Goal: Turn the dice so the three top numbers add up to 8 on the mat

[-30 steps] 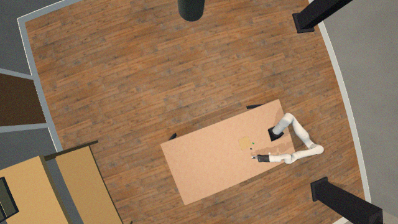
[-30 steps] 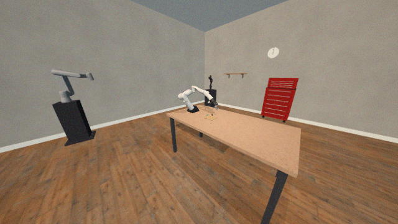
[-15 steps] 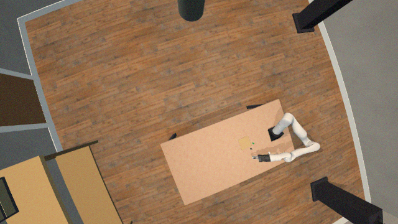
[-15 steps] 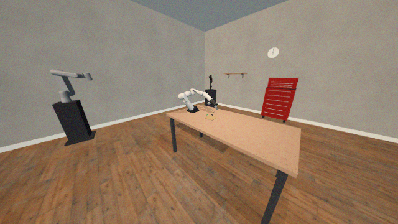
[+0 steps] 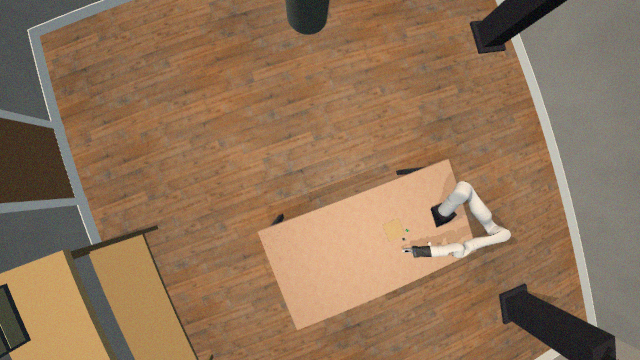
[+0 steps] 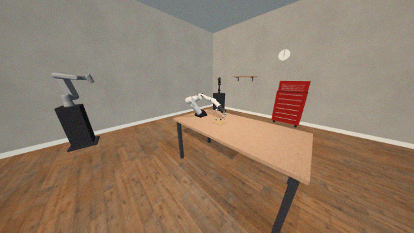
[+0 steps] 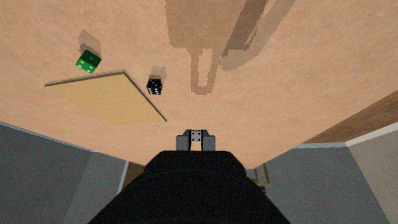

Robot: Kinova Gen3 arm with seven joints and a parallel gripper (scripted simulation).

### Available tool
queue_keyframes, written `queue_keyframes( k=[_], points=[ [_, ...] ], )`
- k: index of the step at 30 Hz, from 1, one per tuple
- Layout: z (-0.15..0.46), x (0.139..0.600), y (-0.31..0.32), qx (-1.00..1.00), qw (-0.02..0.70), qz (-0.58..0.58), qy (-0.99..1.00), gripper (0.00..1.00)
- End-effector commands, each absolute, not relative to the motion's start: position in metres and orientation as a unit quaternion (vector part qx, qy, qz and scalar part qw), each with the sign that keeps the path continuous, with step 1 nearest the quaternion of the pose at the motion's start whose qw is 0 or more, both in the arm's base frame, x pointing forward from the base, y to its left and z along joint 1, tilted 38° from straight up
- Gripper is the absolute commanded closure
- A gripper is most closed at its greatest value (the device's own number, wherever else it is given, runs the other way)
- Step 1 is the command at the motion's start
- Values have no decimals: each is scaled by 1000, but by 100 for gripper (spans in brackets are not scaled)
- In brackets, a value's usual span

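A tan square mat (image 5: 393, 230) (image 6: 220, 123) (image 7: 102, 100) lies flat on the table. A green die (image 5: 407, 230) (image 7: 88, 61) (image 6: 215, 120) lies on the table just off one mat edge. A black die (image 5: 404, 239) (image 7: 154, 86) lies on the table near a mat corner, also off the mat. The pips on their top faces are too small to read surely. My gripper (image 5: 404, 250) (image 6: 225, 114) (image 7: 196, 136) is shut on a whitish die with dark pips. It is tilted far over, well above the table, beside the black die. Four pips show on the held die's face towards the wrist camera.
The table (image 5: 325, 265) (image 6: 265, 139) reaches far beyond the mat, away from my base. My base (image 5: 442, 216) (image 6: 200, 113) stands on the table near the green die. The arm's shadow falls on the table near the black die.
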State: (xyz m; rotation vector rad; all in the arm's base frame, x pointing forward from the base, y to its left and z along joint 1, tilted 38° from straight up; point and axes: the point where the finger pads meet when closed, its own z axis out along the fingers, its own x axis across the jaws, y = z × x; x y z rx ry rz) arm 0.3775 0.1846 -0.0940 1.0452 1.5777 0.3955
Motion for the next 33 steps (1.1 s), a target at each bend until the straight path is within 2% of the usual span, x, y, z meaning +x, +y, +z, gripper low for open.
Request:
queue_keyframes(
  k=[1, 12, 33],
  points=[
    [-101, 380, 184, 442, 568, 178, 671, 66],
    [-125, 382, 166, 442, 568, 178, 671, 66],
    [-127, 383, 165, 442, 568, 178, 671, 66]
  ],
)
